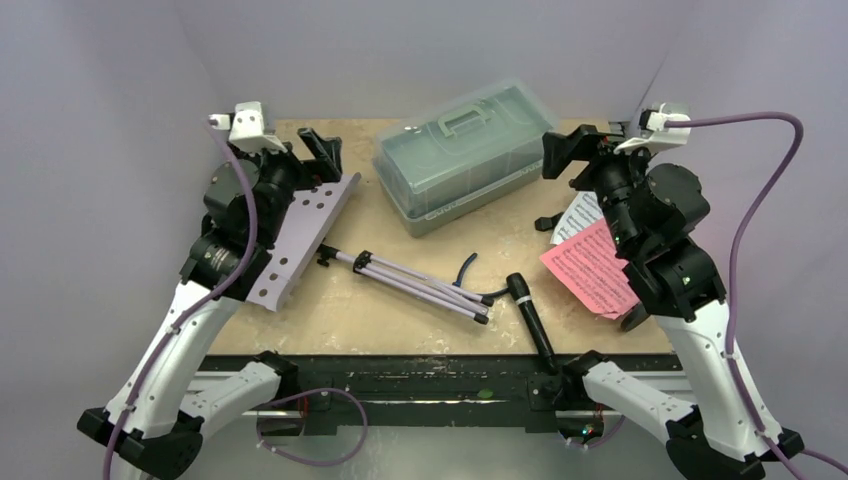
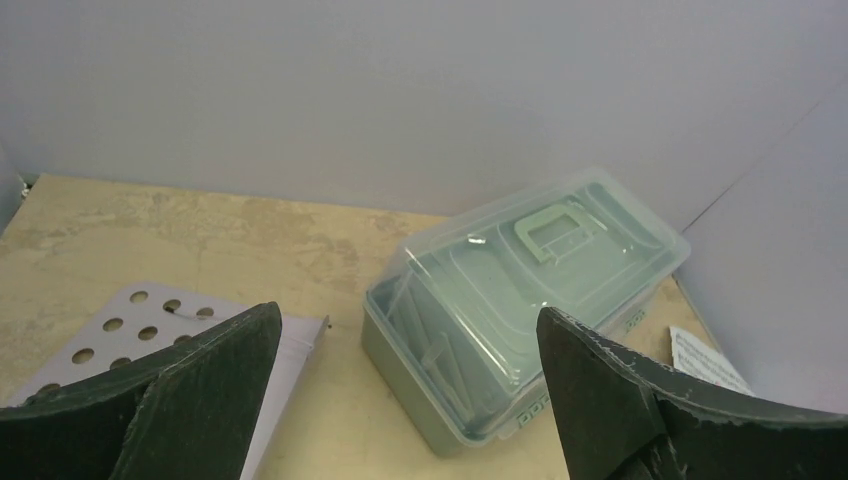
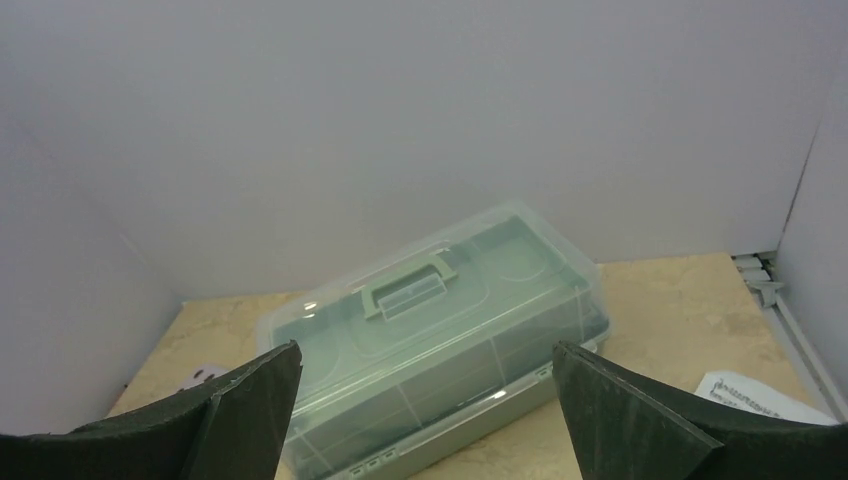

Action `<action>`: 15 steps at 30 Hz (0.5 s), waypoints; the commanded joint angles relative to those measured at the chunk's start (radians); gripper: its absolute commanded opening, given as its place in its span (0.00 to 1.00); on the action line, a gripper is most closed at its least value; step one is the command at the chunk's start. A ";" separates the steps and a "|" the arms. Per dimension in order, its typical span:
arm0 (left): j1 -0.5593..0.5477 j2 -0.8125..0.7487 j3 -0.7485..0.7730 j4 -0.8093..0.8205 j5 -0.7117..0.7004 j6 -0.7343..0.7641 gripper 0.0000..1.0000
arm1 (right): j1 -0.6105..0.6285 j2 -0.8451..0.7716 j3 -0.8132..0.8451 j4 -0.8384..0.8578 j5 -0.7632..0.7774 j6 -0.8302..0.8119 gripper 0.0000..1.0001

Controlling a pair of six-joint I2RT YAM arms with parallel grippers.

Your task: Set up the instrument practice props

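The pale lilac perforated music stand [image 1: 300, 235] lies flat on the left, its folded tripod legs [image 1: 420, 285] stretching toward the middle. A black microphone [image 1: 530, 320] lies near the front edge. The pink sheet [image 1: 590, 268] overlaps the white sheet [image 1: 580, 212] on the right, partly under the right arm. A dark round shape [image 1: 635, 318], maybe the black stand's base, peeks from under that arm. My left gripper [image 1: 320, 150] hovers open above the stand's plate [image 2: 130, 330]. My right gripper [image 1: 570, 150] hovers open above the white sheet [image 3: 750, 395]. Both hold nothing.
A translucent green lidded toolbox [image 1: 465, 155] stands shut at the back centre, in front of both grippers [image 2: 520, 300] [image 3: 430, 330]. A blue cord [image 1: 468, 268] lies by the tripod legs. White walls close the table in at the back and sides.
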 commanded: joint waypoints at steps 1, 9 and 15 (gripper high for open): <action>0.003 0.036 -0.036 -0.013 0.054 -0.012 1.00 | -0.003 0.004 0.017 0.013 -0.097 0.002 0.99; 0.004 0.078 -0.063 -0.013 0.140 -0.045 1.00 | -0.002 0.133 -0.023 0.007 -0.307 0.011 0.99; 0.003 0.074 -0.065 -0.040 0.107 -0.054 0.97 | 0.133 0.328 0.002 0.007 -0.342 0.126 0.99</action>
